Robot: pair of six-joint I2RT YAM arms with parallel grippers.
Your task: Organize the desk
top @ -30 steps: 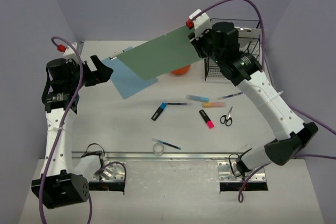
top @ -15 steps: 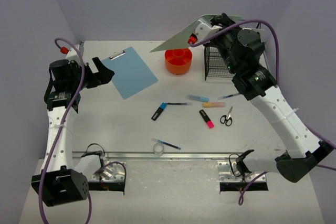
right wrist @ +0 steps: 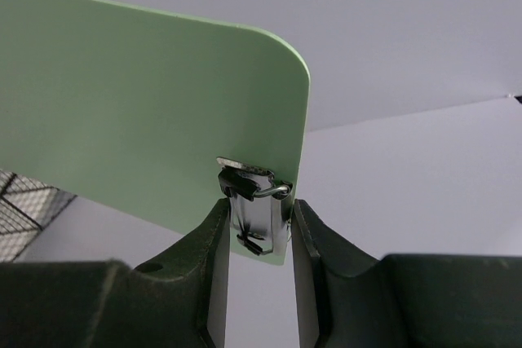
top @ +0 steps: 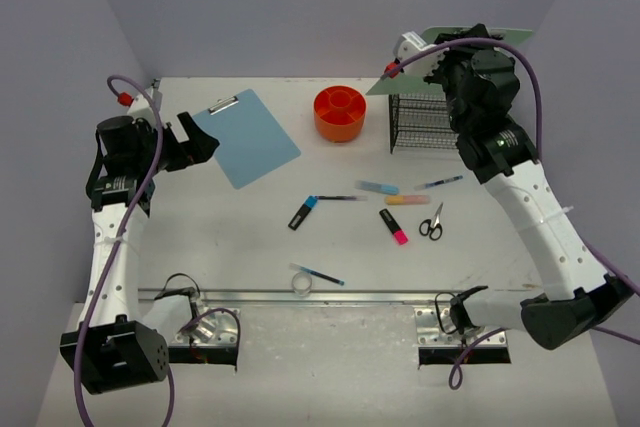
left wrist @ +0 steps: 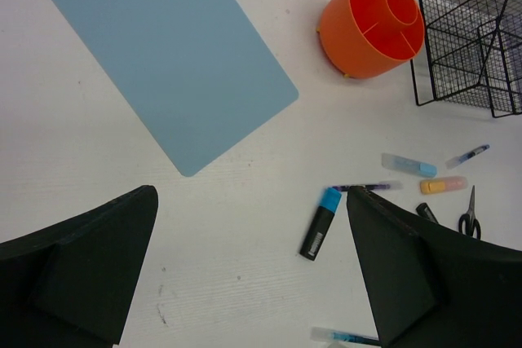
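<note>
Right wrist: right tool (right wrist: 259, 222) is narrowed onto the metal clip (right wrist: 254, 197) of the green clipboard (right wrist: 147, 103). Board is held in the air, tilted, with wall and part of the wire rack behind it.

Top external: green clipboard is held high above the wire rack (top: 420, 119) at the back right of the bench (top: 230, 237), not yet inside it. Orange organizer (top: 340, 112) sits just left of the rack. Blue clipboard (top: 248, 137) lies flat at back left. Pens, highlighters and scissors (top: 432, 222) are scattered mid-bench. Left tool (top: 197, 137) is spread wide, nothing held, beside the blue clipboard.

Left wrist: same clutter is seen below the wide tool; nothing is touched.

Likely step: board to be filed in the rack. It should be turned on edge, lined up with a slot, lowered until its bottom edge is seated, and only then released. Only the clip is gripped, so swing should be kept small and the rack wires avoided.
</note>
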